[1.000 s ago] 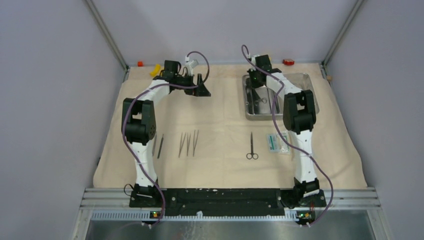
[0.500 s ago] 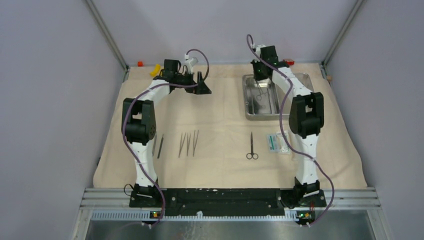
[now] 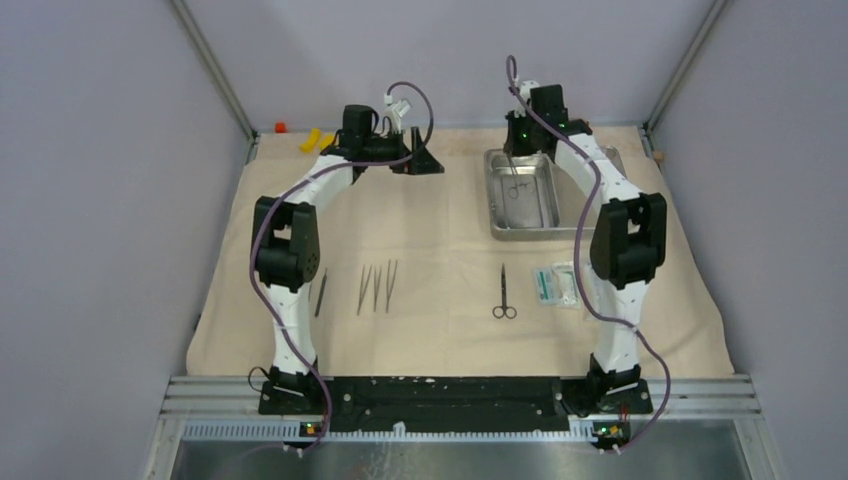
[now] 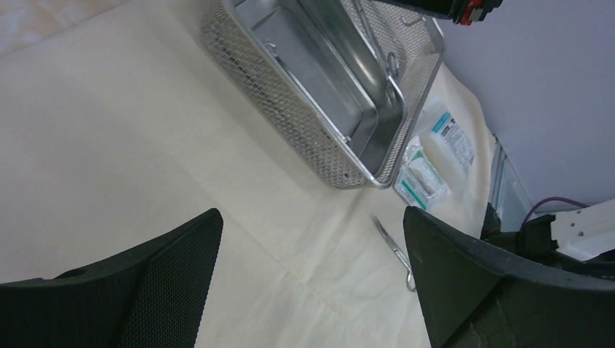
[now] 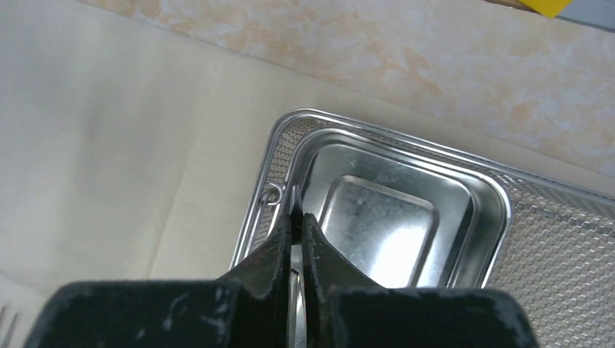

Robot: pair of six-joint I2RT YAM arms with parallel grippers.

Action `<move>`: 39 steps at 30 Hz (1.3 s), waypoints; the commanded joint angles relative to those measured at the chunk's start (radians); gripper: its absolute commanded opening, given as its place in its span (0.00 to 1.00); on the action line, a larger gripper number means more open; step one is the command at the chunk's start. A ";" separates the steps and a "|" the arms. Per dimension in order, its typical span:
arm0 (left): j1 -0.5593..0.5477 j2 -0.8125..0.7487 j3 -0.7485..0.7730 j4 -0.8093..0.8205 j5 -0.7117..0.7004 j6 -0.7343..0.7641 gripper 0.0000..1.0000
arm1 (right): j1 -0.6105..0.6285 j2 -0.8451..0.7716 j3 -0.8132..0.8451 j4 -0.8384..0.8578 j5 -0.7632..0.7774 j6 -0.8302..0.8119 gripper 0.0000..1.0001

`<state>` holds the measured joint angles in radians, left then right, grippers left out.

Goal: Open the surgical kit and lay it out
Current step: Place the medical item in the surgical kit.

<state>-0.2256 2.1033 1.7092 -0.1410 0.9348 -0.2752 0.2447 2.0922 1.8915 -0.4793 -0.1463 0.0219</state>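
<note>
Instrument first: a thin ring-handled instrument (image 3: 514,184), scissors or forceps, hung over the steel tray (image 3: 530,225), pinched between the tightly closed fingers of the right gripper (image 5: 297,221). The tray sat at the far right of the beige cloth wrap (image 3: 440,240). Nearer the arms lay scissors (image 3: 504,292), tweezers (image 3: 377,288) and sealed packets (image 3: 555,285). The left gripper (image 4: 312,225) hovered over the cloth, spread wide and empty. The narrow pinch looked risky: a swinging instrument could slip free, clatter into the tray, or catch its mesh rim and drag it.
</note>
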 commanded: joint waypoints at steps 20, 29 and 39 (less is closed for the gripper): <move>-0.229 0.096 0.044 0.185 -0.107 -0.369 0.79 | 0.081 -0.193 -0.210 0.146 -0.236 0.290 0.00; -0.244 0.151 0.081 0.226 -0.076 -0.436 0.55 | 0.081 -0.200 -0.255 0.178 -0.246 0.300 0.00; -0.245 0.181 0.097 0.254 -0.057 -0.481 0.33 | 0.081 -0.199 -0.264 0.186 -0.243 0.296 0.00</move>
<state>-0.4667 2.2715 1.7580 0.0601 0.8555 -0.7338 0.3141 1.9568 1.6318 -0.3340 -0.3759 0.3115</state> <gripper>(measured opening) 0.359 0.017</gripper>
